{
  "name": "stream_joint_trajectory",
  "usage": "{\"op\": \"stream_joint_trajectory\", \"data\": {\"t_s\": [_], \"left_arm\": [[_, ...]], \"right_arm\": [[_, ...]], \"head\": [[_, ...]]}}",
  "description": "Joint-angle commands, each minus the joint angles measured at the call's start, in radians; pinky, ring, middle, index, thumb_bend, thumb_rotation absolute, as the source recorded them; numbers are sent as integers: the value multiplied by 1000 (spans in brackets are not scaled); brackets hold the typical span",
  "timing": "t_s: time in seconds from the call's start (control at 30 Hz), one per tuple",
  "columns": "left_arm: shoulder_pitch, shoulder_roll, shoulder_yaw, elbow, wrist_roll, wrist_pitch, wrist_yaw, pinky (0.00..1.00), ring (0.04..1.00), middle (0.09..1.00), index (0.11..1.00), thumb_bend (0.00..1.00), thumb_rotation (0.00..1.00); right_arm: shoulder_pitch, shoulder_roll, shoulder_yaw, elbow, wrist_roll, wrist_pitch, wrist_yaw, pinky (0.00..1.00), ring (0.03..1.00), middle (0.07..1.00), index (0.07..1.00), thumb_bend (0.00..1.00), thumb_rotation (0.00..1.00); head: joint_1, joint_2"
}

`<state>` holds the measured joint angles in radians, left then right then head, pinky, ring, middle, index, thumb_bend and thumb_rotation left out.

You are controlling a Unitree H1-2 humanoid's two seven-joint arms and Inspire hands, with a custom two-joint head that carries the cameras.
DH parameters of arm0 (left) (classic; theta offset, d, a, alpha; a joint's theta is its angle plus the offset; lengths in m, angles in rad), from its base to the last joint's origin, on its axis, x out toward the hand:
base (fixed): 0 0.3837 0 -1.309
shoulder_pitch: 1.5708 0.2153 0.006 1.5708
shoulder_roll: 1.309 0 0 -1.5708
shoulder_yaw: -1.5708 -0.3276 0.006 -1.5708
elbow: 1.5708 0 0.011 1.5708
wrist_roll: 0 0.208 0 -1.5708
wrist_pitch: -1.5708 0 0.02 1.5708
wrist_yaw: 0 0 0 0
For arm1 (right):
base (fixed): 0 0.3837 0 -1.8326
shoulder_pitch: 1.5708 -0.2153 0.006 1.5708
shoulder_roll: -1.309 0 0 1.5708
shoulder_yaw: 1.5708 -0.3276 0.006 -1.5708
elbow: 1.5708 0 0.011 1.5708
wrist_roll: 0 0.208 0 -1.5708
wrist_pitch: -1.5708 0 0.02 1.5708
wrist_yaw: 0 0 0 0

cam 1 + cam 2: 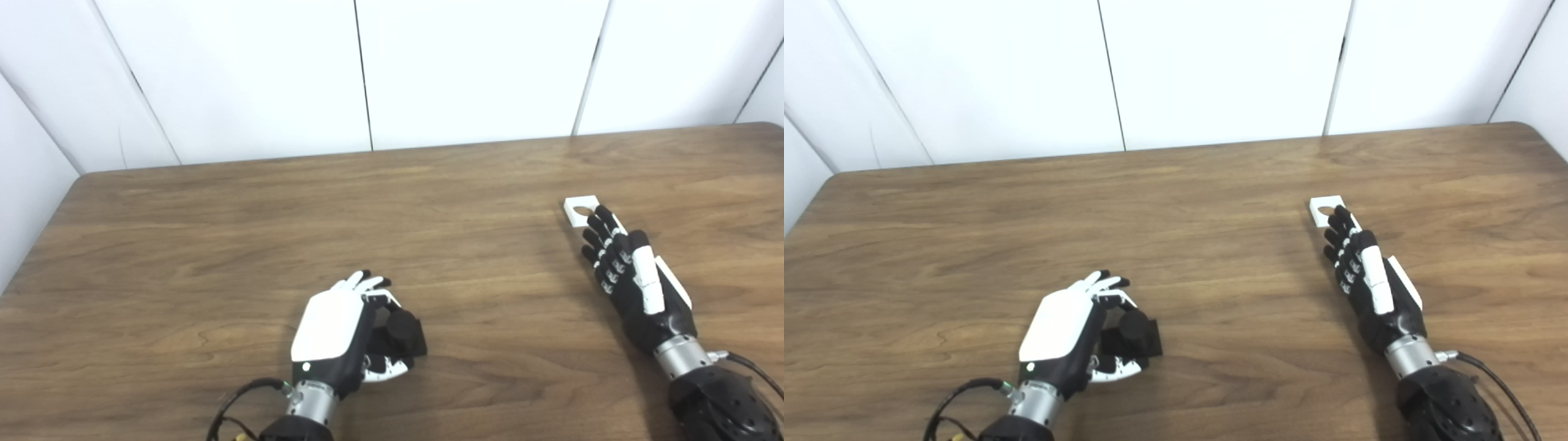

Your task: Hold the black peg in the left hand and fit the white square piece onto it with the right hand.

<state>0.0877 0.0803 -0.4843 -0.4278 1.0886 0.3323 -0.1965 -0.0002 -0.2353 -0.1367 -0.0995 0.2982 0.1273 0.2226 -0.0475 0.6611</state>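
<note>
Left eye view: left hand [343, 331] is curled around the black peg [404, 334], low on the wooden table [245, 245], near its front edge. Whether the grip is firm I cannot tell; the peg's base looks to rest on the wood. Right hand [631, 275] lies outstretched, fingers apart, holding nothing, fingertips just reaching the white square piece [580, 210], which lies flat, hole up. Step in hand: picking up the square. Next, the fingers must close on its edges, then lift.

left robot hand [1072, 334]: curled around black peg [1134, 334]
right robot hand [1363, 278]: fingers spread, fingertips over white square piece [1325, 206]
</note>
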Motion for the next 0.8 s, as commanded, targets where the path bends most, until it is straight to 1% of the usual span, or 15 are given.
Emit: {"op": "stream_joint_trajectory", "data": {"t_s": [0.0, 0.1, 0.17, 0.27, 0.3, 0.33, 0.37, 0.4, 0.43, 0.5, 0.57, 0.6, 0.67, 0.73, 0.77], "left_arm": [[8, -5, -8, 8, -16, -26, -19, 919, 940, 863, 491, 523, 75], [6, -6, -9, 18, -25, -37, -14, 914, 942, 866, 491, 523, 74], [5, -8, -7, 23, -30, -41, -12, 918, 945, 867, 491, 523, 73], [5, -11, -5, 30, -30, -49, -7, 926, 947, 865, 491, 523, 73], [5, -12, -4, 33, -30, -52, -4, 925, 947, 862, 491, 523, 73], [6, -12, -5, 35, -29, -54, -4, 927, 947, 861, 491, 523, 74], [6, -12, -5, 37, -29, -56, -4, 927, 947, 860, 491, 523, 74], [6, -13, -5, 37, -27, -55, -6, 928, 948, 860, 491, 523, 75], [7, -14, -7, 39, -24, -56, -5, 933, 950, 860, 491, 523, 75], [10, -16, -8, 43, -22, -58, 3, 928, 946, 859, 491, 523, 75], [12, -17, -9, 46, -21, -60, 7, 925, 945, 860, 491, 523, 75], [12, -18, -10, 46, -18, -58, 4, 924, 945, 861, 491, 523, 76], [14, -18, -10, 44, -17, -55, 0, 927, 947, 865, 491, 523, 76], [14, -19, -10, 47, -18, -57, 4, 931, 944, 865, 491, 523, 76], [13, -19, -9, 49, -19, -57, 5, 931, 944, 865, 491, 523, 76]], "right_arm": [[1, -7, 12, -14, -3, 3, 10, 1000, 1000, 1000, 1000, 695, 919], [7, -46, 57, -28, -145, -17, -11, 1000, 1000, 1000, 1000, 703, 932], [8, -71, 90, -53, -263, -32, -40, 1000, 1000, 1000, 1000, 697, 886], [-8, -90, 122, -77, -392, -43, -81, 1000, 998, 993, 1000, 702, 840], [-20, -97, 131, -84, -436, -45, -92, 1000, 987, 978, 1000, 706, 794], [-43, -103, 136, -91, -474, -44, -102, 1000, 985, 972, 1000, 710, 772], [-58, -105, 137, -94, -494, -43, -106, 986, 976, 964, 993, 720, 699], [-75, -108, 138, -98, -515, -36, -107, 978, 972, 960, 989, 725, 661], [-90, -112, 140, -102, -535, -27, -107, 975, 974, 962, 983, 740, 633], [-139, -130, 153, -112, -611, -15, -105, 993, 990, 970, 979, 760, 591], [-183, -144, 163, -118, -671, -4, -104, 999, 995, 972, 972, 756, 526], [-209, -155, 171, -123, -701, 12, -95, 1000, 998, 978, 967, 754, 484], [-262, -185, 191, -116, -762, 31, -76, 1000, 1000, 983, 970, 748, 440], [-302, -209, 202, -103, -794, 52, -54, 950, 1000, 981, 955, 769, 404], [-329, -224, 206, -81, -797, 54, -42, 948, 1000, 983, 937, 783, 389]], "head": [[-3, 2], [-8, 3], [-8, 3], [-10, 5], [-11, 6], [-10, 6], [-10, 6], [-10, 6], [-9, 7], [-10, 7], [-12, 6], [-13, 5], [-13, 5], [-14, 4], [-16, 3]]}}
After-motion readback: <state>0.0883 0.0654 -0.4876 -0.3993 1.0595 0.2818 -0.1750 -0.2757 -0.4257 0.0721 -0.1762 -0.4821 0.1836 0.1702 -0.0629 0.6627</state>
